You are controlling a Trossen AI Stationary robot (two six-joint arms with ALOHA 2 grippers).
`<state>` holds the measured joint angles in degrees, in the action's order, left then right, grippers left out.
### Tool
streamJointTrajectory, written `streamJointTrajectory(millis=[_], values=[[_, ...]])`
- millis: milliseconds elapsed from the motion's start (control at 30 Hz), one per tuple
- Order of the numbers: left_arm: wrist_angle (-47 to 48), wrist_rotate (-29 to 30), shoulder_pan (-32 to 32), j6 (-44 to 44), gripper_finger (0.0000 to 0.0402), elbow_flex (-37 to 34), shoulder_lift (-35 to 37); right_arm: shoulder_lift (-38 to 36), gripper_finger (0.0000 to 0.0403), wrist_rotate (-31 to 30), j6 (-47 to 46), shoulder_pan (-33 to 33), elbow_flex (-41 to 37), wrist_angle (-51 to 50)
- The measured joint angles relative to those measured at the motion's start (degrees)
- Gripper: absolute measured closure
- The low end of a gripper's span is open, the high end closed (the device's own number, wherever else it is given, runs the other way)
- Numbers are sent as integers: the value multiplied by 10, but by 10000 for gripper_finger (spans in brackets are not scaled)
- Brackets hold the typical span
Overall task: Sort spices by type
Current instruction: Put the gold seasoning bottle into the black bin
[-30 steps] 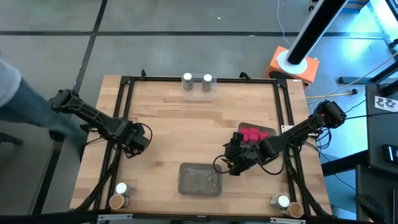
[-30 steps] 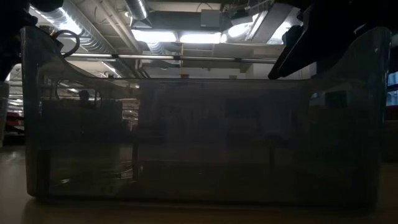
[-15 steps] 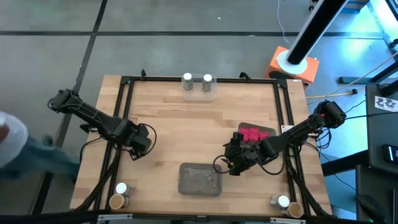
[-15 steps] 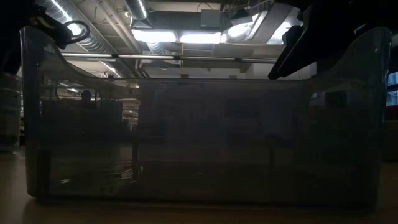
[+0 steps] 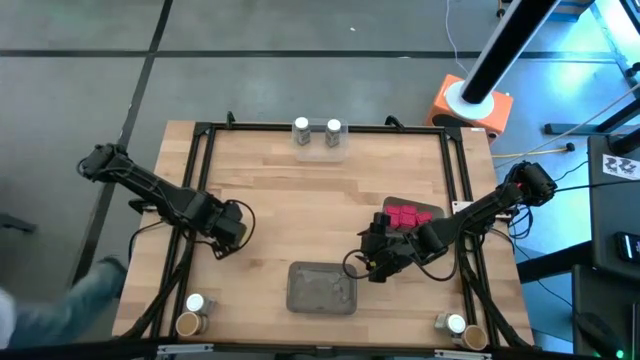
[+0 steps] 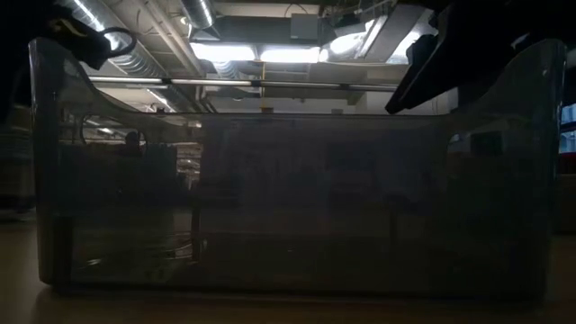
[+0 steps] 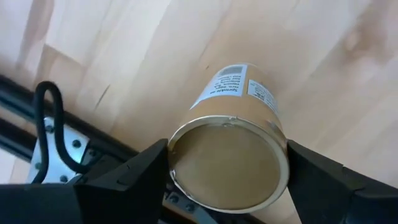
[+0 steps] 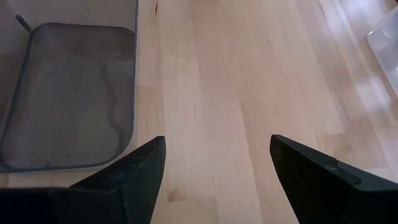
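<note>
At the high view's bottom edge sit two jar pairs, one white-capped (image 5: 196,303) and one tan-topped (image 5: 187,324) at each corner. Mid-frame, one grey tray (image 5: 322,288); the left pincer (image 7: 227,186) pinches a tan jar (image 7: 230,155), and the right pincer (image 8: 214,165) is spread over bare tabletop (image 5: 300,210) beside the red packs (image 5: 404,216). At top centre stand two white-capped jars (image 5: 301,127).

Around the grey tray (image 5: 322,288) most of the tabletop (image 5: 300,210) is bare wood, open for a pincer to pass on its far side and to its left. Right of the tray, the right pincer (image 5: 372,262) and the red packs (image 5: 403,216) crowd the way. Far beyond the tray, two white-capped jars (image 5: 317,130) stand at the edge. Jars (image 5: 192,314) also occupy both near corners beside the tray.
</note>
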<state>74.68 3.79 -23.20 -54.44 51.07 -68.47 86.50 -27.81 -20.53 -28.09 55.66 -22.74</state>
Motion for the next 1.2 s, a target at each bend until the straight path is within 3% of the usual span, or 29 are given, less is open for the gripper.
streamJointTrajectory(millis=[400,633,800,1200], values=[[-28,21,-1,19,144,42,0,0,113,20,4,0,0,-20],[-66,42,-1,66,145,117,-22,0,114,4,0,-20,0,-43],[-76,60,-1,120,145,205,-85,-2,114,-32,12,-36,0,-43],[-75,65,-14,279,145,476,-311,-19,114,-28,29,-46,0,-42]])
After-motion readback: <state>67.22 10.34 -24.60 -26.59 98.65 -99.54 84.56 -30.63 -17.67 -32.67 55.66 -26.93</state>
